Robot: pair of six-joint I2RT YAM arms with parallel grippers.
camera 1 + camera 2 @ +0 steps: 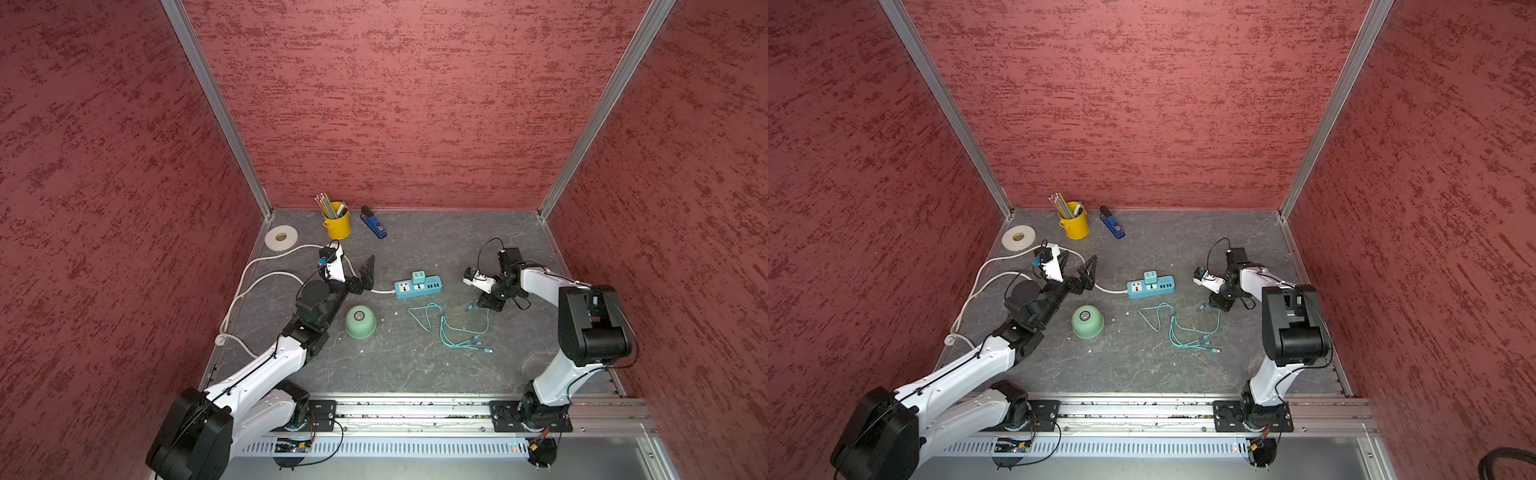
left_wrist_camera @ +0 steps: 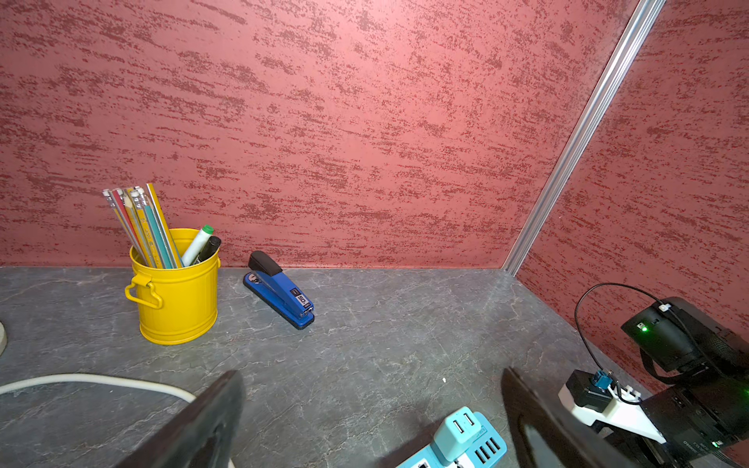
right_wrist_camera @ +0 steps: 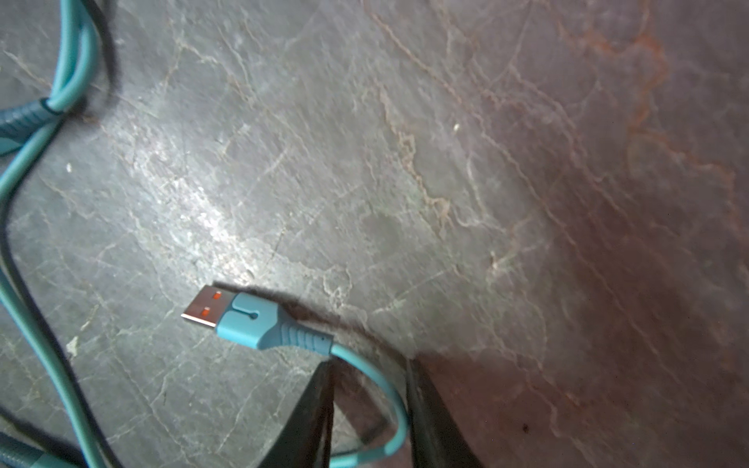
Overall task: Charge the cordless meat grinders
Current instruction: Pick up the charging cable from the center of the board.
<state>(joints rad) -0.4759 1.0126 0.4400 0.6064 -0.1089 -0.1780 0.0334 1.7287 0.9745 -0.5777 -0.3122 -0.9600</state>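
The cordless meat grinder (image 1: 360, 321) is seen untouched on the tabletop (image 1: 415, 374), near the left fingers (image 2: 210, 421), which are spread wide and empty. The teal cable (image 3: 391, 391) is straddled, not yet pinched, by the right fingers (image 3: 312, 421) behind its USB plug (image 3: 239, 314); a firm closing is judged to be needed next.

Mostly singles on the table (image 1: 415, 374), with a few pairs.

One grinder (image 1: 360, 321), one power strip (image 1: 405, 289) with one adapter (image 1: 418, 277) in it. One teal cable (image 3: 77, 48) ends in one USB plug (image 3: 243, 318) and what looks like three small plugs (image 1: 478, 343). There is one white cord (image 2: 81, 379), and one yellow cup (image 2: 178, 300) holding two markers (image 2: 197, 245) and a bunch of pencils (image 2: 142, 219) packed too tight to count. One stapler (image 2: 279, 289), one tape roll (image 1: 272, 239), and two arms, left (image 1: 266, 370) and right (image 1: 540, 286).
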